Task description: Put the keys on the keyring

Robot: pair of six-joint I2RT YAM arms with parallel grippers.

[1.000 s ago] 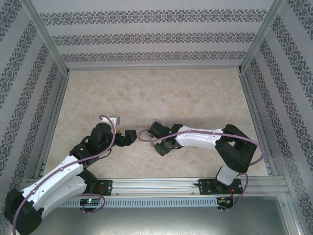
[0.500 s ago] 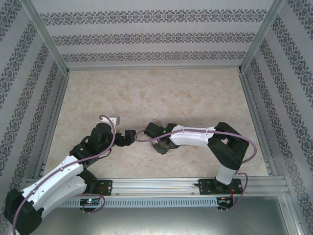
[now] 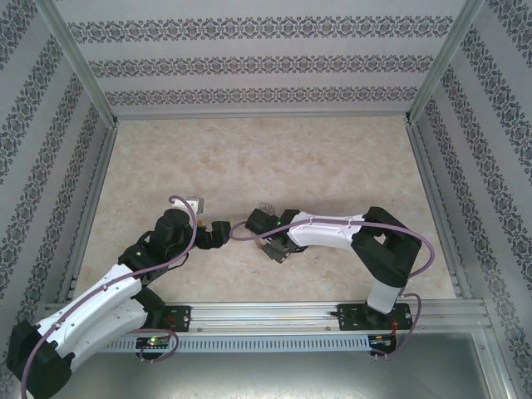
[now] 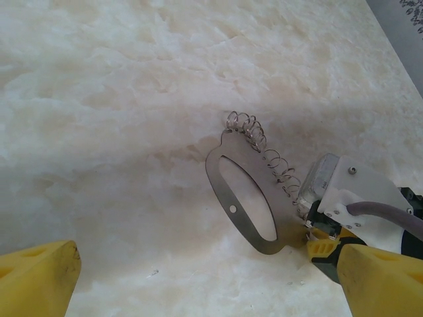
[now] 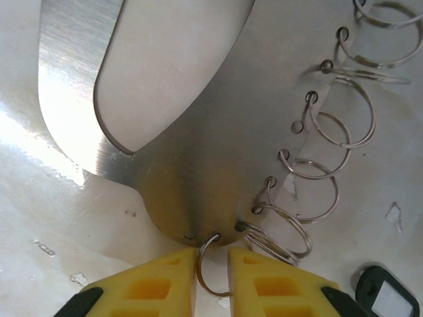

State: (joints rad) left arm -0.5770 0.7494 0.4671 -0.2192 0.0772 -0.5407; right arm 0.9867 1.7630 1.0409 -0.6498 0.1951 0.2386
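Observation:
The keyring (image 4: 232,206) is a flat grey metal loop lying on the pale table, with a row of small wire rings (image 4: 264,150) along one edge. In the right wrist view the keyring (image 5: 198,132) is seen close up, and my right gripper (image 5: 211,281) is part open around the small ring (image 5: 206,267) hanging from the loop's lowest hole. The key (image 5: 386,300), with its dark head and pale centre, lies at the bottom right beside the right finger. My left gripper (image 4: 211,290) stands wide open, short of the loop, with nothing between its yellow fingers (image 4: 36,277). From above, both grippers (image 3: 223,233) (image 3: 258,220) nearly meet.
The marble-patterned table (image 3: 249,158) is fenced by patterned walls and aluminium posts (image 3: 79,62). A rail (image 3: 274,314) runs along the near edge by the arm bases. In the left wrist view the right gripper's white body (image 4: 350,198) sits at the loop's right end.
The right arm has shifted slightly left, its gripper fingers staying almost in place. The left arm has barely moved.

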